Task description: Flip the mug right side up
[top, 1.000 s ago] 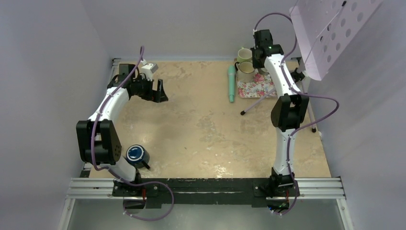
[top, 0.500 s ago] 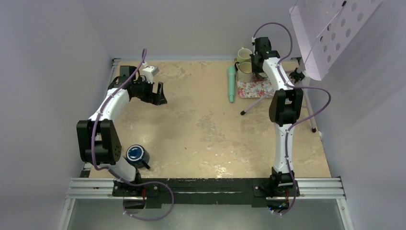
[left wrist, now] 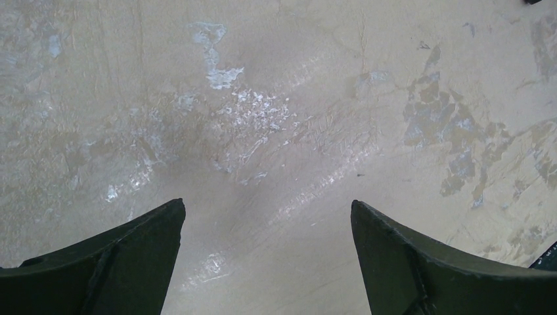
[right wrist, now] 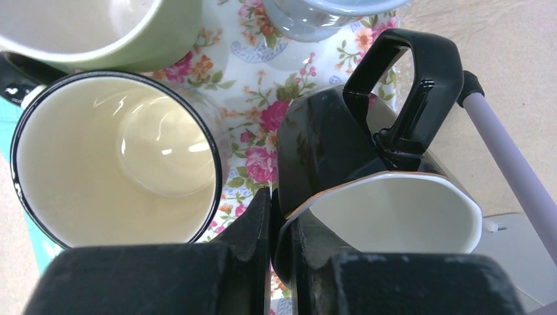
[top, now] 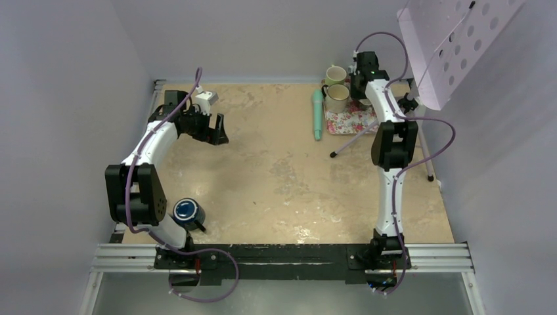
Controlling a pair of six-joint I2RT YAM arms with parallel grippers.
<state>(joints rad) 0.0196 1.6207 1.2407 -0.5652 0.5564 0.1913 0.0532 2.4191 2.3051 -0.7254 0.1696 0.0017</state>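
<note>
While right tool (right wrist: 277, 220) pinches its rim, black mug (right wrist: 322, 138), white inside, left tool (left wrist: 266, 209) open.

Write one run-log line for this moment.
right gripper: shut on black mug rim | black mug: tilted, over floral mat | left gripper: open, empty, above table

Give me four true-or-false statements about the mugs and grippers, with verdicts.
1. The right gripper pinches the rim of the black mug. True.
2. The left gripper holds a mug. False: it is open over the bare table.
3. The cream mug lies on its side. False: it stands mouth up on the floral mat.
4. In the top view, a teal tool lies just left of the mat. True.
</note>
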